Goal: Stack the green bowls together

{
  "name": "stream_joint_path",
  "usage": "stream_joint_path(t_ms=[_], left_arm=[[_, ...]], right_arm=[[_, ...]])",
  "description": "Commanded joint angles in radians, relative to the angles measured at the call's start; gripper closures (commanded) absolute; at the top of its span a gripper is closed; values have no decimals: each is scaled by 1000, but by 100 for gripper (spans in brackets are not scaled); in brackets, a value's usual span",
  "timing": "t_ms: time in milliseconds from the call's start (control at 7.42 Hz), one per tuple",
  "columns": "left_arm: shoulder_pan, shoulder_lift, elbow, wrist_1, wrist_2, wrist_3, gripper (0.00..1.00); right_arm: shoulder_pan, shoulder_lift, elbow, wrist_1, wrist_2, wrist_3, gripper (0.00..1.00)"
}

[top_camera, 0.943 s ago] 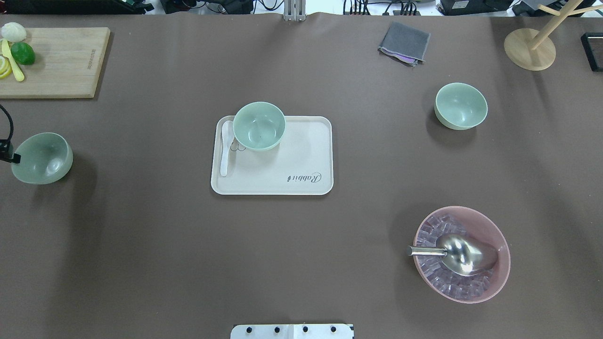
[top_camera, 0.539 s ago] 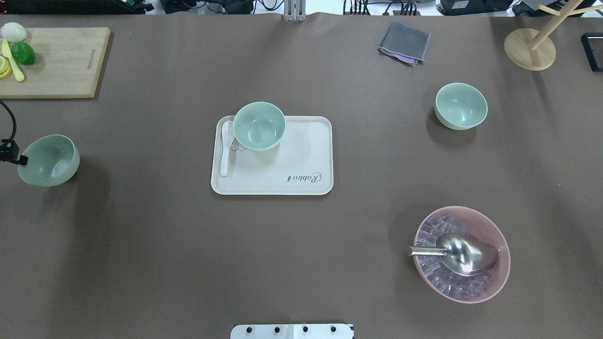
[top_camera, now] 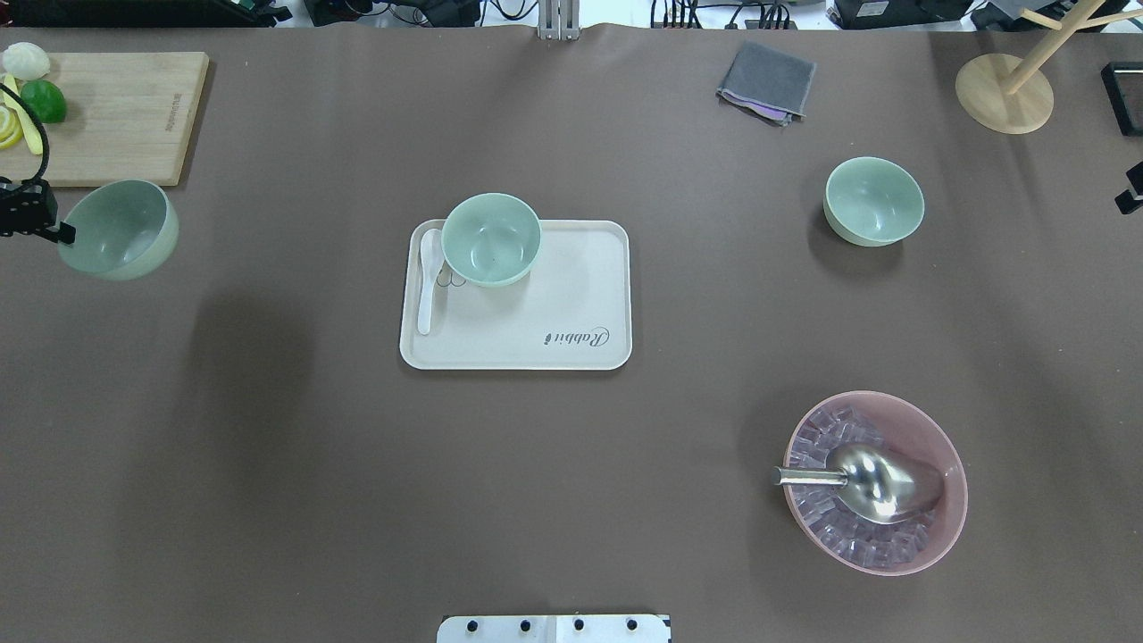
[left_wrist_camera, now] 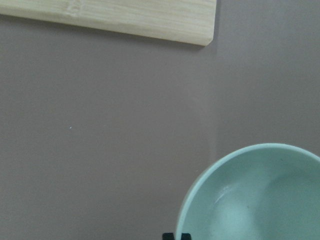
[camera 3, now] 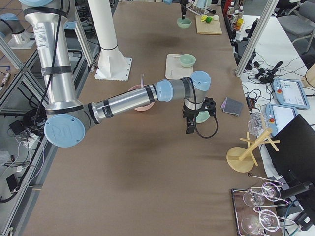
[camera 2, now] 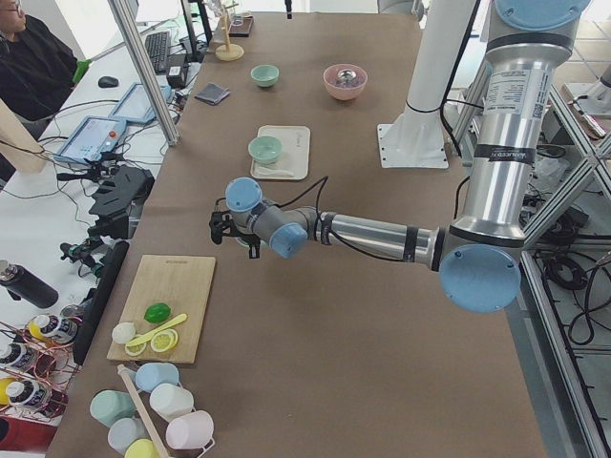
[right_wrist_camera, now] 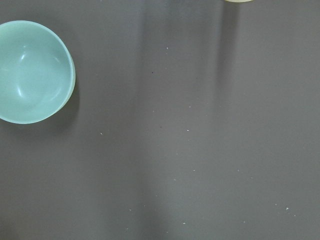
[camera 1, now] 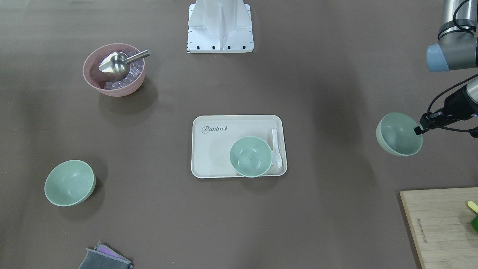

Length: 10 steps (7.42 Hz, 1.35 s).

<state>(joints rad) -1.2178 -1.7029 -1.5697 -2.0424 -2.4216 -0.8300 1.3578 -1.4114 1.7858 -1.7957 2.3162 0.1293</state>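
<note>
Green bowl (camera 1: 396,135) hangs tilted above the table (camera 1: 224,224), left gripper (camera 1: 418,130) clamped on its rim; right gripper (camera 3: 189,129) open.

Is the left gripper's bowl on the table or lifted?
Lifted: the left gripper pinches the green bowl at its rim, and the bowl's shadow falls on the table well apart from it.

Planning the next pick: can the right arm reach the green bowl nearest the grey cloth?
Probably yes: that bowl stands alone on bare table, and the right gripper hangs not far from it.
</note>
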Motion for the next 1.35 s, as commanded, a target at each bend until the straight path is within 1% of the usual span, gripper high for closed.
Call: stream_joint_path(t_ms=[0, 135, 269, 404, 539, 674, 808, 943, 1078, 1213], left_arm=[[-3, -69, -21, 33, 3, -114, 100], [-3, -70, -30, 33, 1, -126, 100], [-2, -73, -39, 33, 3, -161, 100], [4, -104, -41, 33, 24, -217, 100], [17, -119, -43, 33, 53, -260, 100], [38, -144, -46, 33, 59, -315, 100], [69, -165, -44, 34, 79, -357, 100], [107, -194, -46, 36, 119, -410, 100], [139, -242, -46, 69, 128, -461, 100], [168, -307, -46, 129, 159, -500, 100]], right_arm=[[-61, 98, -83, 2, -4, 35, 0], [-71, 171, -154, 4, -5, 36, 0], [-84, 195, -205, 50, -9, 41, 0], [-113, 206, -256, 165, -9, 132, 0], [-144, 230, -285, 244, -17, 230, 1], [-179, 239, -317, 295, -55, 275, 1], [-186, 261, -378, 358, -69, 294, 1], [-196, 270, -428, 412, -73, 326, 1], [-209, 273, -452, 452, -75, 358, 1], [-213, 276, -469, 475, -75, 372, 1]])
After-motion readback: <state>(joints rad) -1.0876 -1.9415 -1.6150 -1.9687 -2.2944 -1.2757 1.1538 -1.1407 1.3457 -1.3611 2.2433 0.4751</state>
